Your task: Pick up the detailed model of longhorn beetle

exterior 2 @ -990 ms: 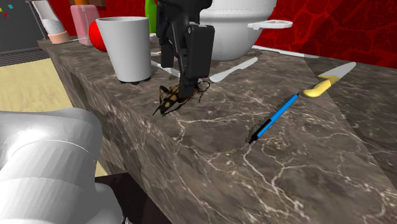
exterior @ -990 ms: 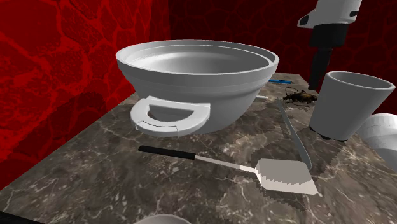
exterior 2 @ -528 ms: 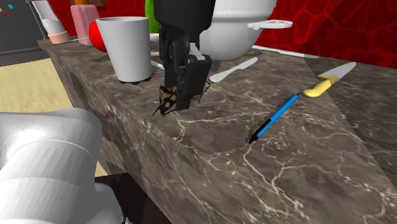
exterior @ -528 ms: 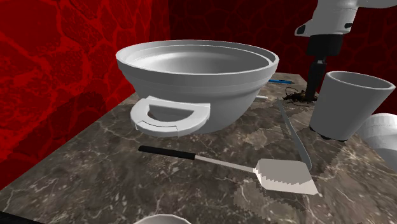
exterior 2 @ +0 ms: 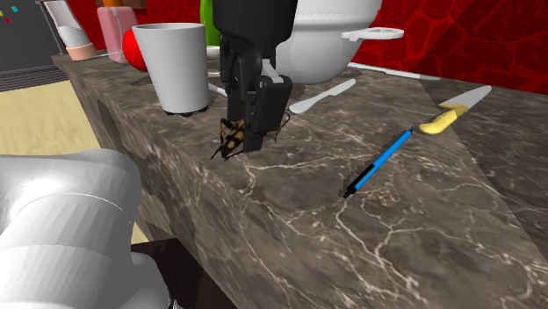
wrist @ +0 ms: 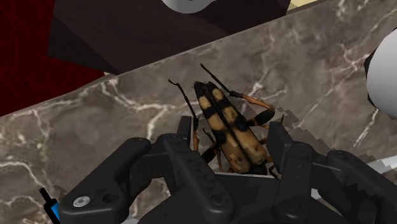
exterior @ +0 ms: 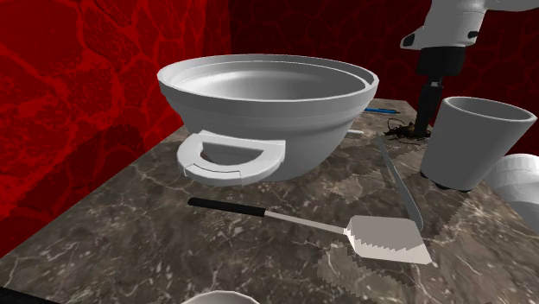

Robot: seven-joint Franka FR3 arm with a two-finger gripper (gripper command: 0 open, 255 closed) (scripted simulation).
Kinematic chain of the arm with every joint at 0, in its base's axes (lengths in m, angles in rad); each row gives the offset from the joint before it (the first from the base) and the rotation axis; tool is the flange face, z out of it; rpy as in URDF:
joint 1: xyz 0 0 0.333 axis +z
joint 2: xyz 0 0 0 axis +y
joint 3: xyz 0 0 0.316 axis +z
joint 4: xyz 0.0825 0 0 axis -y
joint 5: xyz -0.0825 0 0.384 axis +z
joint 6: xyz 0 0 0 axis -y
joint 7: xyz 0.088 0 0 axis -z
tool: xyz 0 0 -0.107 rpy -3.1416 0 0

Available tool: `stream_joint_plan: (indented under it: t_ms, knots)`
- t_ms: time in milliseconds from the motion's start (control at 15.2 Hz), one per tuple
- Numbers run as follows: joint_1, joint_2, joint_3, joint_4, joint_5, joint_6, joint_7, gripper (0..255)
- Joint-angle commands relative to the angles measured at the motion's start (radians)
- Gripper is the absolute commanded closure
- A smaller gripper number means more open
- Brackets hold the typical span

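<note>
In the shoulder view, a spatula [exterior: 384, 239] lies nearest the camera on the dark marbled surface [exterior: 173, 250], stretched across the front, with a black handle and a white toothed blade. Just behind the blade, a slim grey knife [exterior: 399, 186] points away toward the back. Beyond the spatula's handle a large white bowl [exterior: 268, 112] stands upright, and its flat loop handle [exterior: 229, 161] juts toward the camera. To the shoulder view's right of the bowl a white cup [exterior: 473, 142] stands upright. Beside it a rounded white vessel [exterior: 523, 190] is cut off by the frame edge.

Between bowl and cup, further back, the arm [exterior: 449, 34] hangs straight down with the jaws at the surface. There the longhorn beetle [wrist: 226, 127] lies flat, close to the surface's edge, black with tan patches and long feelers. In the wrist view the jaws stand apart on either side of its front half. Its body sits between them, close to one side with a gap on the other, so they are open around it and not clasping it. In the second exterior view the beetle is near the cup's foot, with its rear end poking out beside the black jaws.

A blue pen [exterior 2: 378, 164] lies well apart from the beetle on the same surface, and past it is a yellow-handled knife [exterior 2: 450, 111]. Farthest back rise red walls [exterior: 78, 95] veined with darker lines
</note>
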Motion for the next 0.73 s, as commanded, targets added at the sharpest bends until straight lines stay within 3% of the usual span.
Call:
stream_joint_plan:
  t_ms: [0, 660]
  knots:
    - [0.001, 0.007, 0.000, 0.016, 0.000, -0.011, 0.002, 255]
    - [0.006, 0.069, -0.003, 0.185, 0.003, -0.117, 0.020, 255]
